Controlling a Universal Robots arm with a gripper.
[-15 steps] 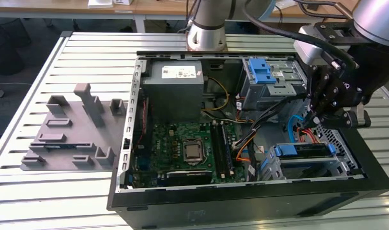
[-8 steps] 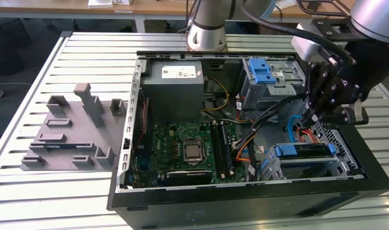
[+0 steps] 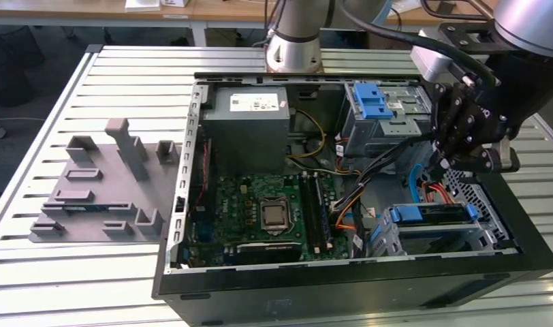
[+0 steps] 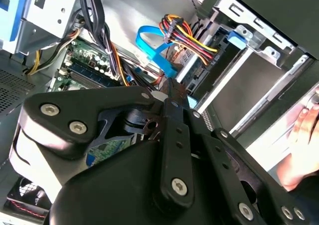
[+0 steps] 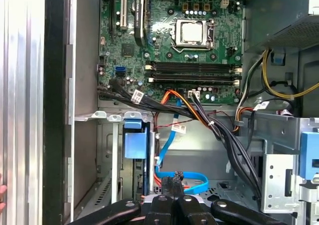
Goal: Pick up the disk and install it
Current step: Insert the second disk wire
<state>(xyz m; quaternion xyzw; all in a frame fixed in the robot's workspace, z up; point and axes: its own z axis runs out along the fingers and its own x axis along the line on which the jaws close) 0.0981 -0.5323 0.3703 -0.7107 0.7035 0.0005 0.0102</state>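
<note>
The disk (image 3: 429, 214), silver in a blue carrier, lies in the lower drive bay (image 3: 477, 235) at the exterior view's right of the open computer case (image 3: 349, 279). In the first wrist view the disk (image 5: 135, 142) shows edge-on in that bay, with its blue tab toward the motherboard. My gripper (image 3: 464, 162) hangs above the case, a little over and beyond the disk, apart from it. In both wrist views its black fingers (image 5: 172, 190) (image 4: 170, 98) stand together with nothing between them, above a blue data cable (image 5: 192, 182).
Bundled black, orange and yellow cables (image 3: 368, 187) cross between the motherboard (image 3: 267, 211) and the bays. An upper drive cage with a blue latch (image 3: 372, 102) and a power supply (image 3: 249, 119) fill the back. A grey fixture plate (image 3: 104, 197) lies on the slatted table. A hand (image 4: 301, 135) shows beside the case.
</note>
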